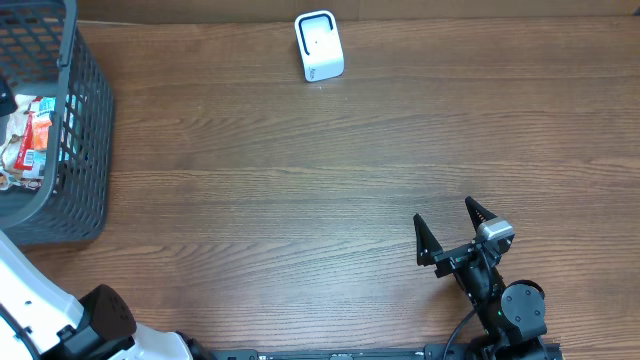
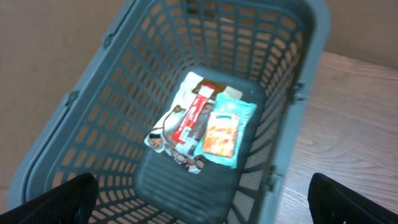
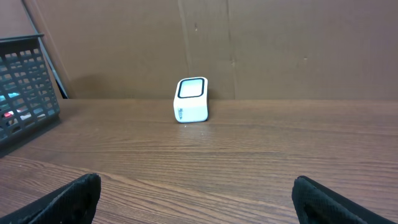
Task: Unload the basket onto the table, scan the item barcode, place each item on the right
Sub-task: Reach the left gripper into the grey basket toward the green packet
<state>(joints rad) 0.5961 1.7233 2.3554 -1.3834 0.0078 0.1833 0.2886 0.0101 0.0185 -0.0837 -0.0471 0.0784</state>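
Several snack packets lie in the bottom of a grey mesh basket (image 2: 112, 106): a teal and orange packet (image 2: 222, 132), a red bar (image 2: 194, 116) and a white wrapper (image 2: 166, 138). My left gripper (image 2: 202, 202) hangs open above the basket, with nothing between its fingers. In the overhead view the packets (image 1: 30, 140) show at the far left. A small white barcode scanner (image 1: 319, 46) stands at the back of the table, its dark window (image 3: 191, 89) facing my right gripper. The right gripper (image 1: 444, 212) rests open and empty near the front right, pointing at the scanner.
The basket (image 1: 85, 120) stands at the table's left edge and its corner shows in the right wrist view (image 3: 25, 87). A brown cardboard wall (image 3: 261, 43) rises behind the scanner. The left arm's white base (image 1: 35, 300) sits at the front left.
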